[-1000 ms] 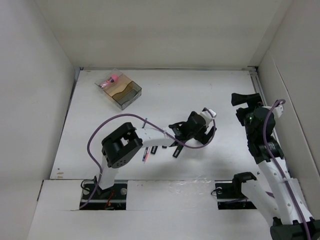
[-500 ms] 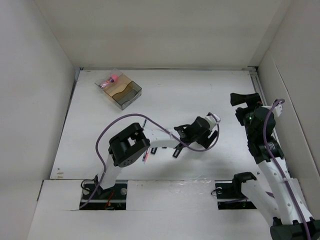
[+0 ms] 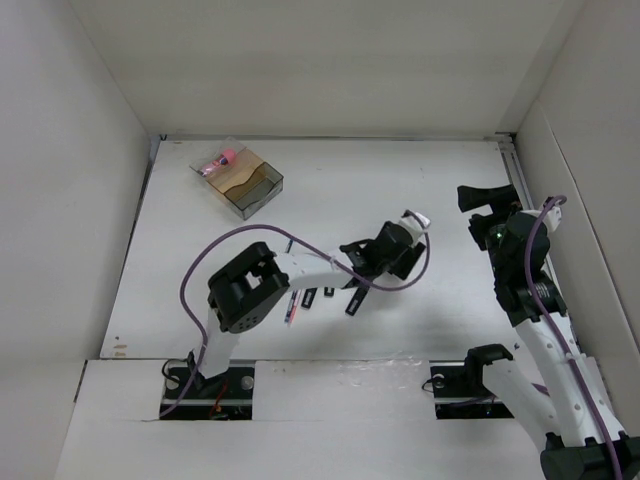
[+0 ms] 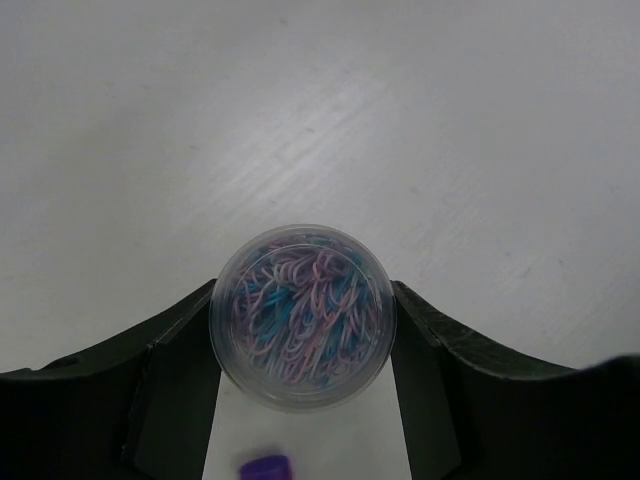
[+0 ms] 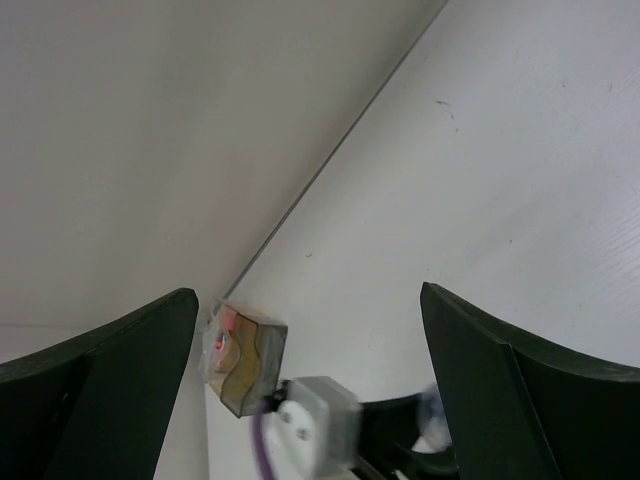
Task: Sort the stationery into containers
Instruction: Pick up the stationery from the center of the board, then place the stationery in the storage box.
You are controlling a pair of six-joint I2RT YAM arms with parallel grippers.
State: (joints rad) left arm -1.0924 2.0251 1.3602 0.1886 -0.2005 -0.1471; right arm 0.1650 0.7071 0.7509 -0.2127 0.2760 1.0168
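My left hand clasps the round clear tub by its sides; probably light, slick plastic; right hand gapes empty.

Soft, even overhead light, matte white tabletop uniformly bright with faint soft shadows, white boxy cable connector smeared by blur at the right wrist view's lower edge
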